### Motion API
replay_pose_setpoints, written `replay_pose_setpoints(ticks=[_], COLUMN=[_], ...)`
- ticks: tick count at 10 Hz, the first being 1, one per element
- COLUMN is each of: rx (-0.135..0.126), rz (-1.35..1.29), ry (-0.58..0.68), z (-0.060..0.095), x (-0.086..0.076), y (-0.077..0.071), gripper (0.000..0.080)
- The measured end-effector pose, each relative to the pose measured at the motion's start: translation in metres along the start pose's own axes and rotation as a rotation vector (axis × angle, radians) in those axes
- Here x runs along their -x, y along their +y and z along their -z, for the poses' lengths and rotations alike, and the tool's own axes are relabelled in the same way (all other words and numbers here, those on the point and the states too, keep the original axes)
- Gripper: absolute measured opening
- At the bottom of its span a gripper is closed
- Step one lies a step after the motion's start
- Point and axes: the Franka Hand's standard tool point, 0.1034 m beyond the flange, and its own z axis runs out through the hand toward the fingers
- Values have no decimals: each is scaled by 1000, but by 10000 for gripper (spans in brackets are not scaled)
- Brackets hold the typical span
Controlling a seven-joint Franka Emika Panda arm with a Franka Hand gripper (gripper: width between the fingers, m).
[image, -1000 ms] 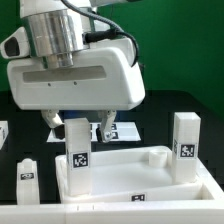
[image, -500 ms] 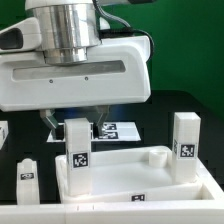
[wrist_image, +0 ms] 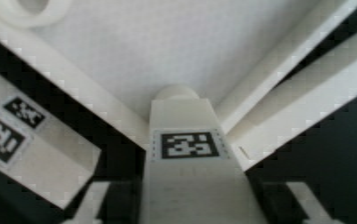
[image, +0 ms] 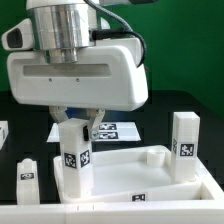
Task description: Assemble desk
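The desk panel point(image: 150, 182) lies white and rimmed at the front of the table. A white block leg point(image: 75, 155) with a square tag stands upright in its corner on the exterior view's left. My gripper point(image: 78, 122) hangs straight over that leg, one finger against each side of its top. In the wrist view the tagged leg point(wrist_image: 189, 150) fills the space between my gripper point(wrist_image: 189, 205) fingers point(wrist_image: 90, 205), only thin dark strips beside it, and the panel point(wrist_image: 175, 50) lies below. A second leg point(image: 184, 142) stands in the panel's corner on the exterior view's right.
Another white tagged leg point(image: 27, 180) lies on the black table at the exterior view's left, in front of the panel's edge. The marker board point(image: 118, 130) lies flat behind the panel. A white piece point(image: 3, 132) shows at the far left edge.
My fingers have drawn in from a wide stance to the sides of the left leg's top. The hand has shifted slightly at the same height over it. The left leg has turned.
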Motion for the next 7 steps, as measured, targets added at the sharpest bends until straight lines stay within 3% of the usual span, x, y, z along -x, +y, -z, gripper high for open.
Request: replay_pose_setpoints(ticks=[1,3,6,7], rx=[3,-27,-23,-25], rz=[-206,-511,-615,-472], ry=[-10,-39,-46,-44], z=[-1,0,-3,-3], x=[2,-2,-1,-1], y=[-4,-11,-10,-9], gripper=[284,285,285,285])
